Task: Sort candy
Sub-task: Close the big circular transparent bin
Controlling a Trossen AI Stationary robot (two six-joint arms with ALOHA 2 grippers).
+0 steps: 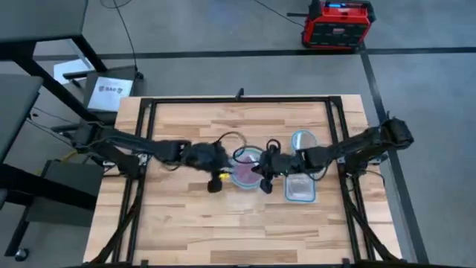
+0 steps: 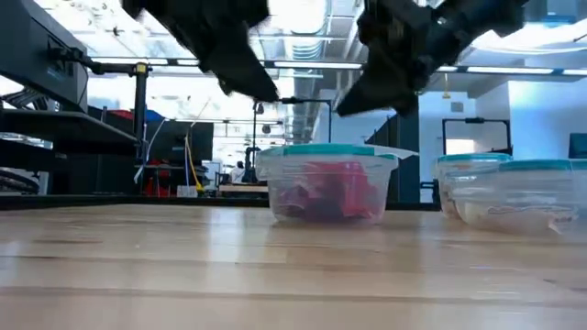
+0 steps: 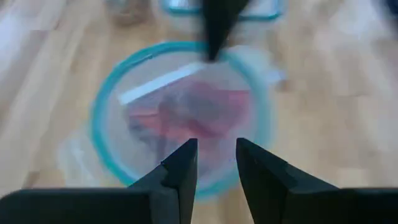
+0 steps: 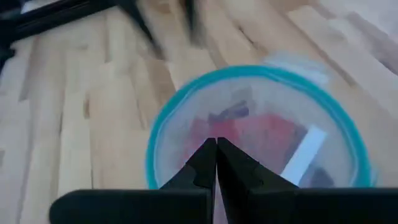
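Bare wooden planks fill the foreground of my low view, and the surface (image 1: 193, 223) runs back to a clear round bowl with a bluish rim (image 2: 327, 151) standing near the middle. Inside that bowl I see the candy (image 2: 326, 197), a heap of mostly red wrappers with some purple among them; one whitish strip on top of the closed lid shows in the wrist views.

My left claw (image 1: 216, 181) hangs just beside the bowl on its left side, above the surface. Through the left wrist camera its two fingers (image 3: 180, 177) stand slightly apart with a clear gap between them, and nothing sits in that gap. They point toward the near rim of the bowl.

My right claw (image 1: 265, 179) hangs at the bowl's right edge, facing the left one across the candy. In the right wrist camera its fingers (image 4: 202, 165) are pressed together at the tips, and I cannot make out anything pinched between them. They are aimed down over the red wrappers.

To the right of the central bowl sit two more containers: a second round bowl (image 1: 303, 139) farther back and a clear rectangular tub (image 1: 300, 187) nearer the front. Both appear in the low view with pale contents I cannot identify.
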